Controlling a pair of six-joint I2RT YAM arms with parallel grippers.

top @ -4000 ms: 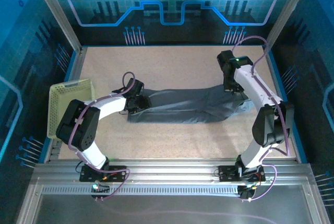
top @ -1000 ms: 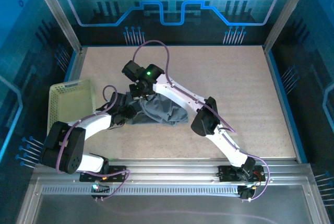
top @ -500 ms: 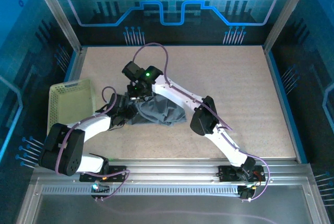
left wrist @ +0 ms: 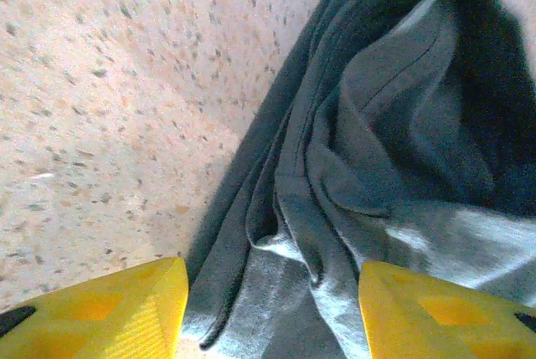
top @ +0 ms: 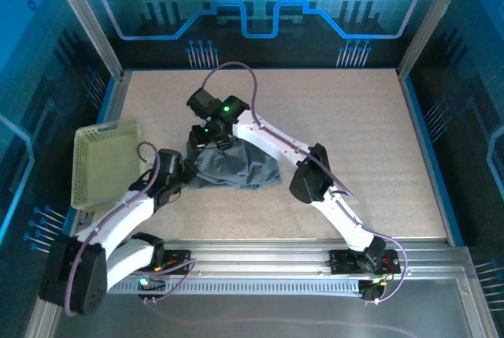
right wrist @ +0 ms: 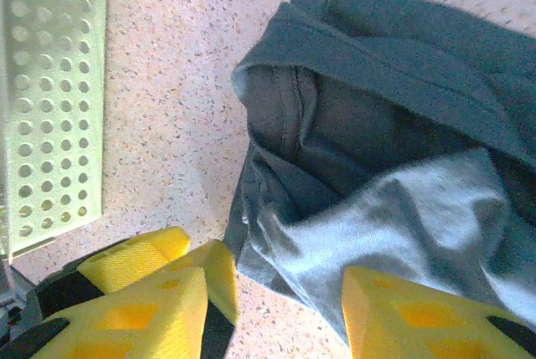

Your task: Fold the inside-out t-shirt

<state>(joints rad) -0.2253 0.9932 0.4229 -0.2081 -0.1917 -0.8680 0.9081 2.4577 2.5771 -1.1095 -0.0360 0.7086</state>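
T-shirt within parted left claw

Inside-out t-shirt: bunched overhead; sleeves and collar too small to tell; far-left corner hidden under the right arm.
Left wrist view: cloth cut off right and bottom; dark hollow upper right, perhaps a sleeve opening; tabletop blurred.
Right wrist view: cloth runs off the right edge.
Left gripper, right gripper: fingers cropped by bottom edge.
Mesh basket: cropped left and top.
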